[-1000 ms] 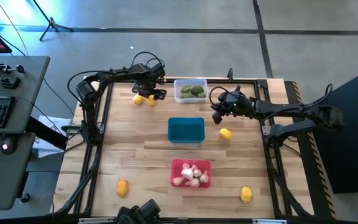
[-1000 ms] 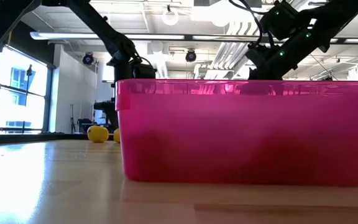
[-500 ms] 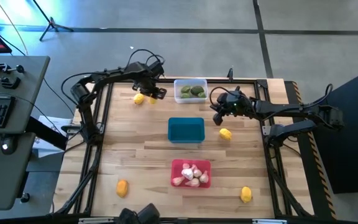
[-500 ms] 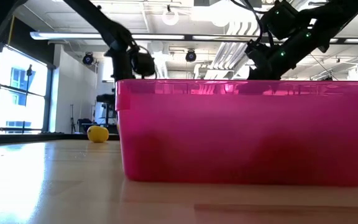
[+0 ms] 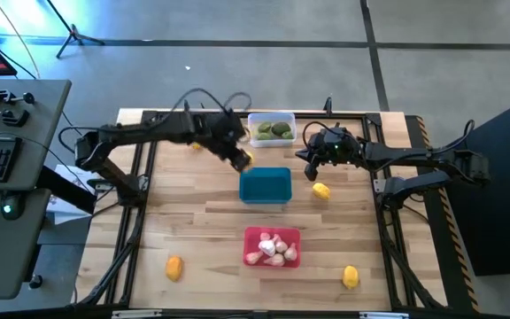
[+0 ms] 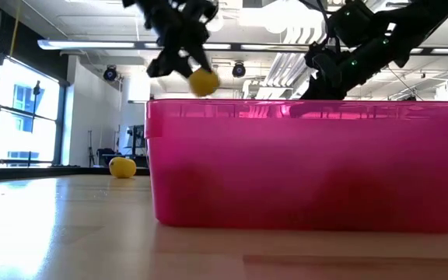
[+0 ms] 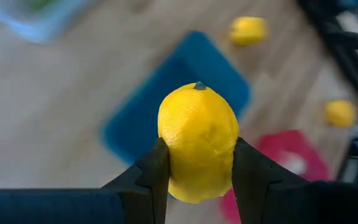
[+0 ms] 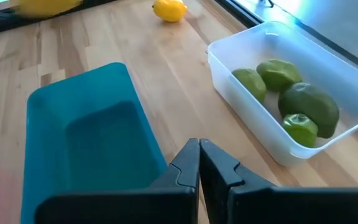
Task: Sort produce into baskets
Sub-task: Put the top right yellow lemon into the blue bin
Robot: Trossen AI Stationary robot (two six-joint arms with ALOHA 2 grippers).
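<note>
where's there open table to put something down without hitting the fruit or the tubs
Bare wood lies left of the teal basket and red basket, above the front-left lemon. Another patch sits between the red basket and the front-right lemon. It is crowded at the back, around the clear basket and both grippers.

Red basket (image 6: 306,163) contents hidden low.

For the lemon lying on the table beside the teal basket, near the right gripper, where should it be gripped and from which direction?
Come from straight above and close across the lemon's narrow middle, not its pointed ends. It lies free on bare wood, apart from the teal basket. The right gripper, now shut, must open first.
</note>
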